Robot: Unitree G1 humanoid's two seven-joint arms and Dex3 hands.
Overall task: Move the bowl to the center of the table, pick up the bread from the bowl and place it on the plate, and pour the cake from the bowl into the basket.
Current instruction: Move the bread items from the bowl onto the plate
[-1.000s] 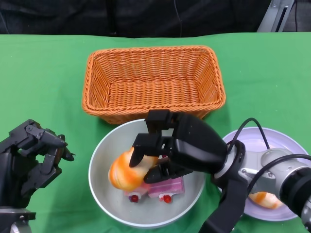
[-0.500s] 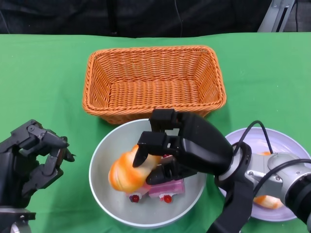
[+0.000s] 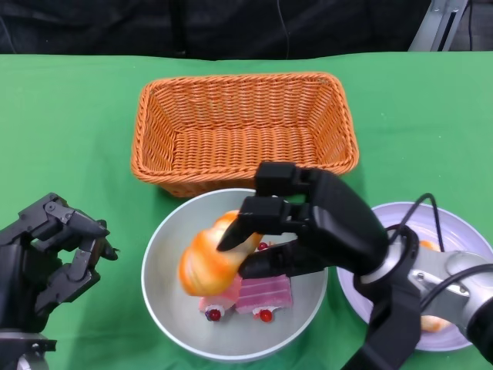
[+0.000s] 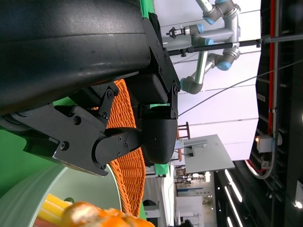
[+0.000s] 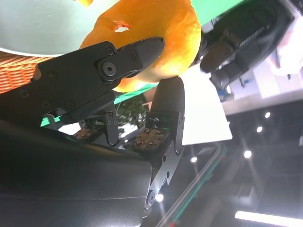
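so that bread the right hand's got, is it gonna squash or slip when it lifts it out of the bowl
The bread looks rounded with a glossy surface, so it may slip. The right hand holds it only at one end, between fingertips, so the free end could swing. It keeps its shape in the grip, so squashing seems unlikely; it probably lifts lightly from the bowl.

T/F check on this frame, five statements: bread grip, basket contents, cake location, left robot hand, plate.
1. The right robot hand grips the bread over the bowl. True.
2. The basket already holds the cake. False: the basket shows only its woven floor, and the cake lies in the bowl.
3. The left robot hand holds the bowl's rim. False: it sits apart from the bowl, holding nothing.
4. The plate lies on the bowl's right side, partly hidden by the right arm. True.
5. The bowl stands inside the basket. False: it sits on the green table, in front of the basket.
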